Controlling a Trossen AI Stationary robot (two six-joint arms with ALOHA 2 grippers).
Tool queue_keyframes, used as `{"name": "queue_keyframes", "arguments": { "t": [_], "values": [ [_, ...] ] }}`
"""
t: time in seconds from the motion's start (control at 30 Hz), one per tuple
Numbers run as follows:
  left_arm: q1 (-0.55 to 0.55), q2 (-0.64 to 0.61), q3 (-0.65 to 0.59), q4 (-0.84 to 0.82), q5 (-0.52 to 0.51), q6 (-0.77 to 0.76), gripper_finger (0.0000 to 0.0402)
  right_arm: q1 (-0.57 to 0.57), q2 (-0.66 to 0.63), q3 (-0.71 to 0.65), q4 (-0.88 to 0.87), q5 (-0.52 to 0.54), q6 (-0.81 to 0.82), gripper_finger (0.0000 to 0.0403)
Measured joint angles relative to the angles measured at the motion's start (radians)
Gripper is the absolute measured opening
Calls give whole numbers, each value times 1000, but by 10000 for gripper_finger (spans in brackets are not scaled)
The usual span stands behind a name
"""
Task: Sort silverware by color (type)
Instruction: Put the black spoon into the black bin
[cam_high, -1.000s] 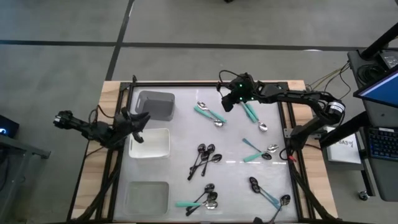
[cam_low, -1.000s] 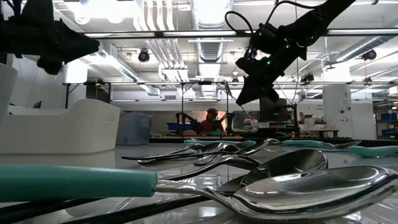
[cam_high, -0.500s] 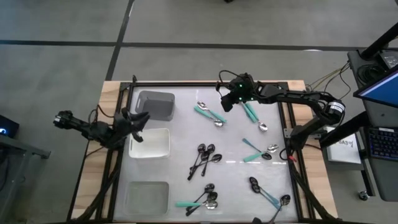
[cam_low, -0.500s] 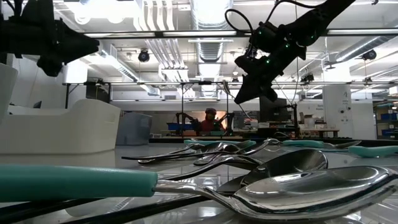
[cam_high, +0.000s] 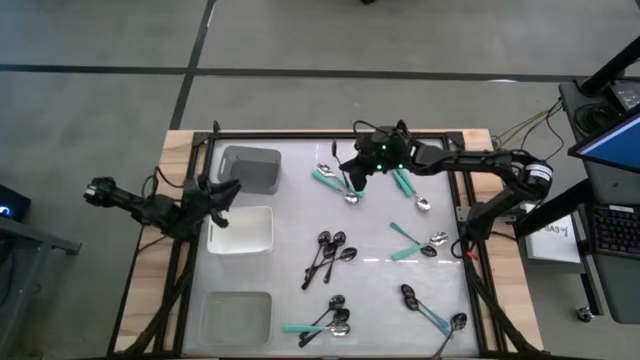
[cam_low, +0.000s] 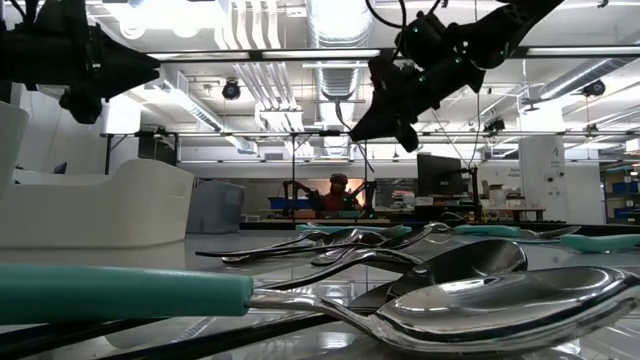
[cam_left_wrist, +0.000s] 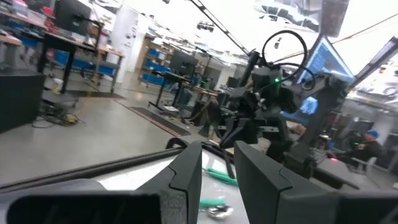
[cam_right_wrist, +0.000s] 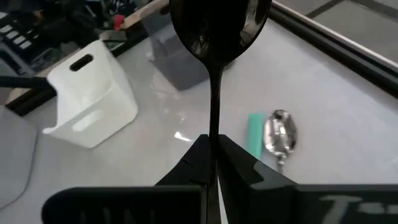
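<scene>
I've swung my right gripper (cam_high: 349, 176) leftward above the table (cam_high: 290, 210) toward the grey bin (cam_high: 250, 168), jaws clenched on a black spoon (cam_right_wrist: 214, 37), but a drop isn't close yet; left gripper (cam_high: 226, 192) waits half-spread beside the white bin (cam_high: 241, 230).

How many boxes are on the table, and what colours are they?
grey bin: 1
white bin: 1
clear bin: 1
Total: 3 bins
</scene>
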Motion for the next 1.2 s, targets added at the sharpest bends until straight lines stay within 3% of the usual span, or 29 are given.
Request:
{"name": "queue_keyframes", "arguments": {
  "t": [0.27, 0.77, 0.97, 1.2],
  "values": [
    [1, 127, 0, 150, 168, -99, 78, 79, 0, 0, 153, -9, 0, 9],
    [1, 570, 3, 573, 201, -102, 78, 185, 0, 0, 233, -7, -16, 9],
    [1, 741, 141, 530, 314, -53, 78, 240, 0, 0, 249, 101, -37, 9],
    [14, 907, 361, 287, 318, 40, 78, 286, 0, 0, 242, 238, -63, 9]
  ]
}}
